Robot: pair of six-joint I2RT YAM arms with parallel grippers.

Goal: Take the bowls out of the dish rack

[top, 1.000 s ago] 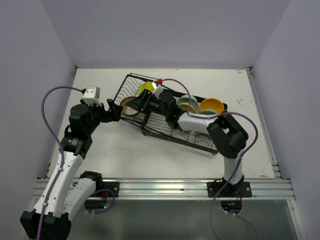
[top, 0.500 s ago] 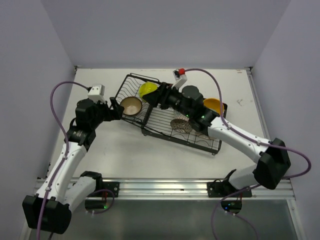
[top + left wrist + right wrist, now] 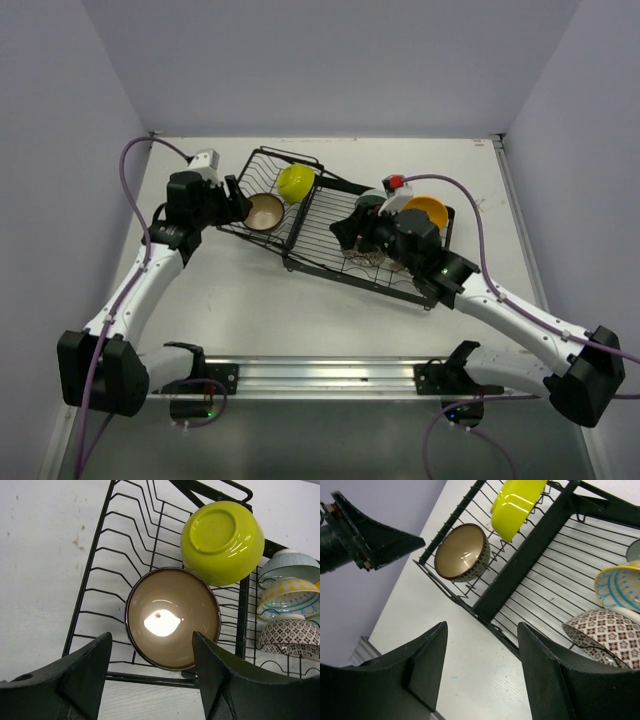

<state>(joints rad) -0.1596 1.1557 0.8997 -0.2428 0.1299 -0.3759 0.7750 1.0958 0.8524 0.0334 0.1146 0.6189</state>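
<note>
The black dish rack [image 3: 303, 222] lies across the table's middle. On its left, wavy-wired section a brown bowl [image 3: 264, 211] [image 3: 172, 617] rests tilted, with a yellow-green bowl [image 3: 296, 182] [image 3: 222, 542] upturned behind it. My left gripper [image 3: 238, 205] [image 3: 151, 647] is open, its fingers flanking the brown bowl's near rim without touching it. My right gripper [image 3: 345, 232] [image 3: 482, 630] hangs open and empty over the rack's right section. An orange-yellow bowl [image 3: 427, 210], a pale teal bowl [image 3: 290, 564], a yellow-patterned bowl [image 3: 620, 587] and a brown-patterned bowl [image 3: 605, 635] stand there, partly hidden by the right arm from above.
Bare white table [image 3: 250, 300] spreads in front of the rack and to its left. Purple cables loop from both arms. Walls close the table at the back and sides.
The right arm has pulled back from the yellow-green bowl to the rack's right section. The left arm has moved closer to the brown bowl, its jaws narrowing.
</note>
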